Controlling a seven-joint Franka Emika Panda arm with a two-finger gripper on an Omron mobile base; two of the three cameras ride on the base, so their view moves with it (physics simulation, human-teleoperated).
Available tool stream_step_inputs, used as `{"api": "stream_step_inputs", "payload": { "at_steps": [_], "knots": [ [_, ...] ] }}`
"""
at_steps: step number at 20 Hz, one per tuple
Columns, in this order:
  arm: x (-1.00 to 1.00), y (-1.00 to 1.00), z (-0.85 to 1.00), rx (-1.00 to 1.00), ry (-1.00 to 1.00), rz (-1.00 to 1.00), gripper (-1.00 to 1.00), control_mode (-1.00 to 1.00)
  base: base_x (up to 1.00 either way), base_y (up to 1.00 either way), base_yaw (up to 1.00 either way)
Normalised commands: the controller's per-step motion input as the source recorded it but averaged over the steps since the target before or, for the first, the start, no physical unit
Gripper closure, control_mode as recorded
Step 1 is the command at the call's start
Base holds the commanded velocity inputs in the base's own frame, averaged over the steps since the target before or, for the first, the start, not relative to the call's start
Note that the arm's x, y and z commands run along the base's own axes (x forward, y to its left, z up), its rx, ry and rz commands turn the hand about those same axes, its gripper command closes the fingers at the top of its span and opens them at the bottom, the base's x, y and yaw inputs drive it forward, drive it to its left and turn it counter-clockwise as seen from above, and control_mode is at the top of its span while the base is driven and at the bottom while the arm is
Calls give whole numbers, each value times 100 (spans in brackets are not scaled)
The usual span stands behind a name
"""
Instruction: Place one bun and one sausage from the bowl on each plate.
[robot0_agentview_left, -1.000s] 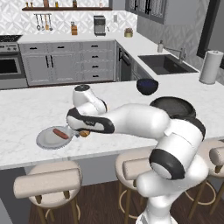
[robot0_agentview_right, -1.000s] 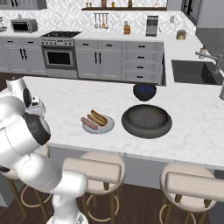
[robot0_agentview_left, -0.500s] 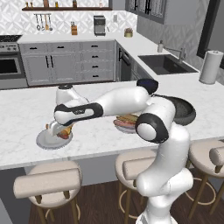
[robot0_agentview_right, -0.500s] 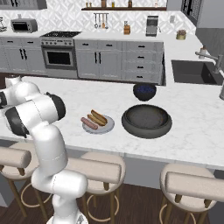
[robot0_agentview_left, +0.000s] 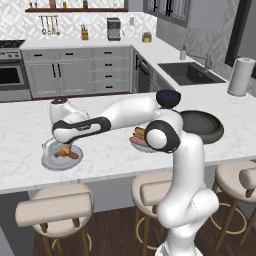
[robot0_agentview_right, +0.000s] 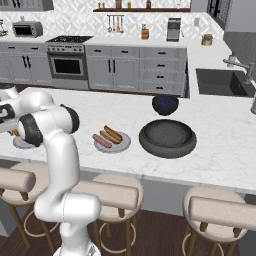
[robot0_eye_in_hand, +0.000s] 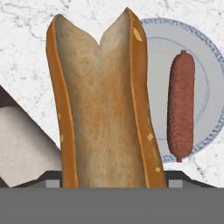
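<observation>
My gripper (robot0_eye_in_hand: 111, 183) is shut on a golden-brown bun (robot0_eye_in_hand: 105, 109), which stands lengthwise between the jaws, split side toward the camera. Just behind it lies a light-grey plate (robot0_eye_in_hand: 210, 74) with one reddish sausage (robot0_eye_in_hand: 181, 105) on it. From the left base view the gripper (robot0_agentview_left: 62, 148) hangs low over this left plate (robot0_agentview_left: 50, 164), with the bun (robot0_agentview_left: 64, 151) beside the sausage (robot0_agentview_left: 74, 155). Whether the bun touches the plate I cannot tell. The other plate (robot0_agentview_right: 122, 145) carries a bun (robot0_agentview_right: 113, 133) and a sausage (robot0_agentview_right: 101, 141). The navy bowl (robot0_agentview_right: 165, 104) stands farther back.
A wide, dark grey round basin (robot0_agentview_right: 167, 137) sits right of the second plate. Beige stools (robot0_agentview_left: 55, 210) line the counter's near edge. A sink (robot0_agentview_left: 189, 74) and a paper towel roll (robot0_agentview_left: 239, 76) are at the far right. My white arm spans the counter, partly covering the second plate (robot0_agentview_left: 145, 148).
The arm has swung and stretched to the left, carrying the bun to the left plate and lowering it beside the sausage. The second plate and its food have not moved.
</observation>
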Motion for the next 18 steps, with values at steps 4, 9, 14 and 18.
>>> {"api": "stream_step_inputs", "payload": {
  "at_steps": [4, 9, 14, 18],
  "knots": [
    [21, 9, -53, -5, 2, 0, 100, -100, 0, 0, 0],
    [2, 0, -64, 0, 0, 0, 100, -100, 0, 0, 0],
    [38, 0, -14, 0, 0, -3, 100, -100, 0, 0, 0],
    [56, 0, -1, 0, 0, -9, 100, -100, 0, 0, 0]
  ]
}}
